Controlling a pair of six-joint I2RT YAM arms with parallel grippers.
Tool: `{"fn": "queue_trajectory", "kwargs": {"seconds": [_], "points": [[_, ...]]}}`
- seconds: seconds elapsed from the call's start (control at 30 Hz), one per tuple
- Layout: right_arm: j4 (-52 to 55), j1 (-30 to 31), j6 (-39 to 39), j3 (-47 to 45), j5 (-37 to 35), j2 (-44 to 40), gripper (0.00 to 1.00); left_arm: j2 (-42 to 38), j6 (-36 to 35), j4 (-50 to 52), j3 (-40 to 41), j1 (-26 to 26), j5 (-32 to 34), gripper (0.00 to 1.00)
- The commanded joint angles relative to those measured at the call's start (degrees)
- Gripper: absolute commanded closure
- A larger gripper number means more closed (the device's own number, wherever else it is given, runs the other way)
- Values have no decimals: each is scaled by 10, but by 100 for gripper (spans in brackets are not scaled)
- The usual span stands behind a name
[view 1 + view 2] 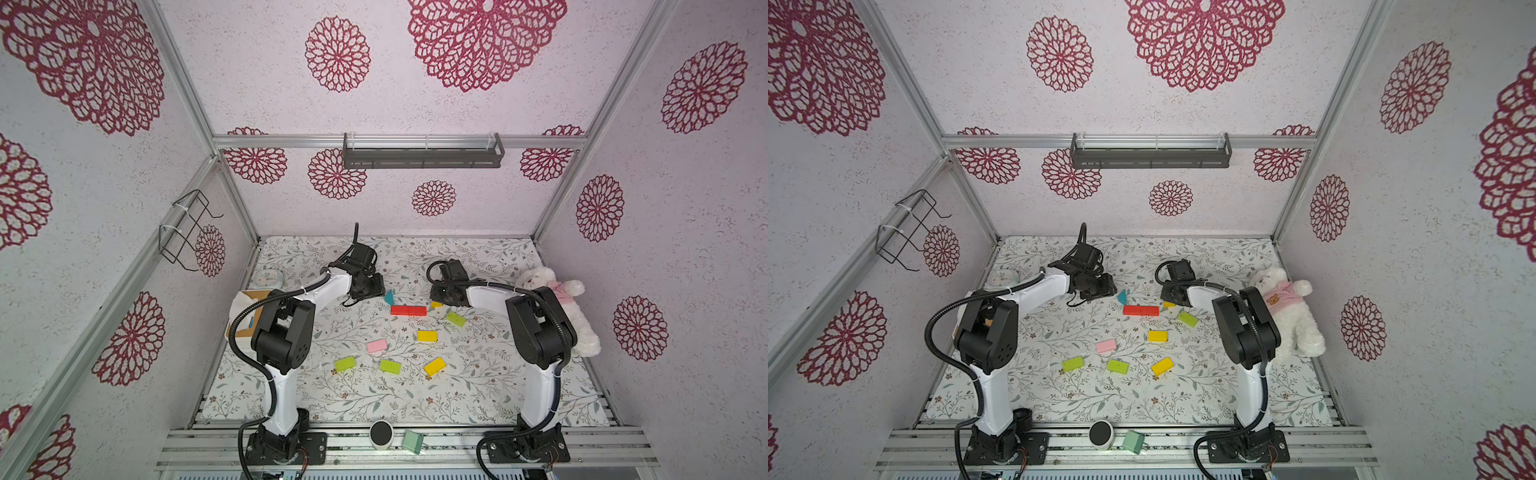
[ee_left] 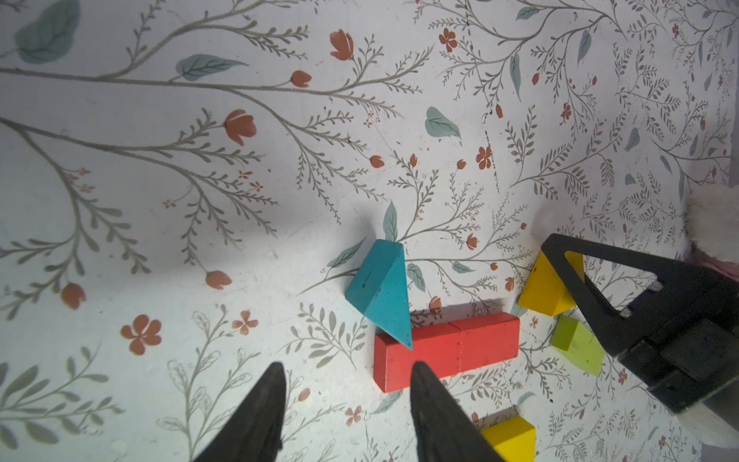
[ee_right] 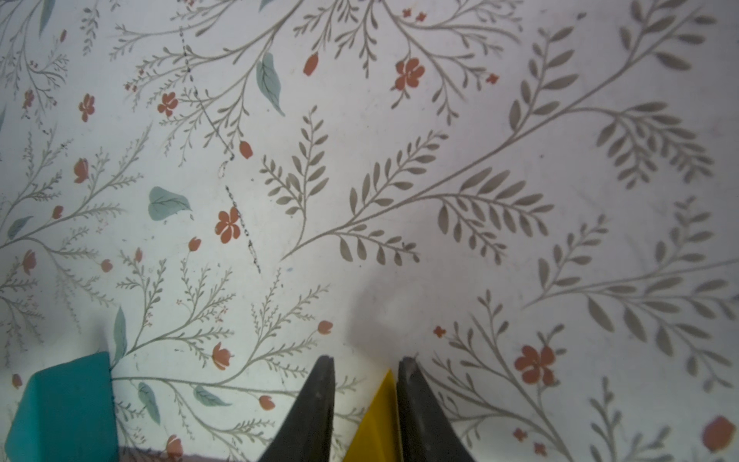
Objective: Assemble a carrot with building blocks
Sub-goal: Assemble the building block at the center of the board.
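Note:
Two red blocks [image 1: 408, 310] lie end to end as one row in mid-table. A teal triangle [image 2: 380, 288] stands at that row's left end. My left gripper [image 2: 348, 366] hovers open just left of it, with nothing between its fingers. My right gripper [image 3: 366, 360] straddles a yellow triangle [image 3: 380, 420] at the row's right end. One finger touches the triangle and a gap shows at the other. Loose on the mat in both top views lie a lime block [image 1: 456, 318], a yellow one [image 1: 427, 336], a pink one [image 1: 377, 345], two more lime ones [image 1: 345, 363] and a second yellow [image 1: 434, 366].
A white plush toy [image 1: 552, 299] lies along the right edge behind the right arm. A small clock [image 1: 266, 277] and a tissue box [image 1: 245, 311] sit at the left edge. A pale mint block [image 1: 412, 441] and a round black device [image 1: 381, 434] rest on the front rail.

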State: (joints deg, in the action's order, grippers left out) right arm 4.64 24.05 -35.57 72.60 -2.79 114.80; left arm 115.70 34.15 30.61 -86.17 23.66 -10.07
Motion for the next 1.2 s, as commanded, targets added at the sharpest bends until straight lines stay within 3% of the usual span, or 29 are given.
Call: {"fn": "queue_trajectory", "kwargs": {"seconds": [0.0, 1.17], "points": [[8, 3, -18, 20, -2, 6, 70, -26, 4, -16, 6, -6, -6, 47], [-5, 18, -52, 35, 15, 23, 73, -26, 8, -25, 18, -9, -13, 47]]}}
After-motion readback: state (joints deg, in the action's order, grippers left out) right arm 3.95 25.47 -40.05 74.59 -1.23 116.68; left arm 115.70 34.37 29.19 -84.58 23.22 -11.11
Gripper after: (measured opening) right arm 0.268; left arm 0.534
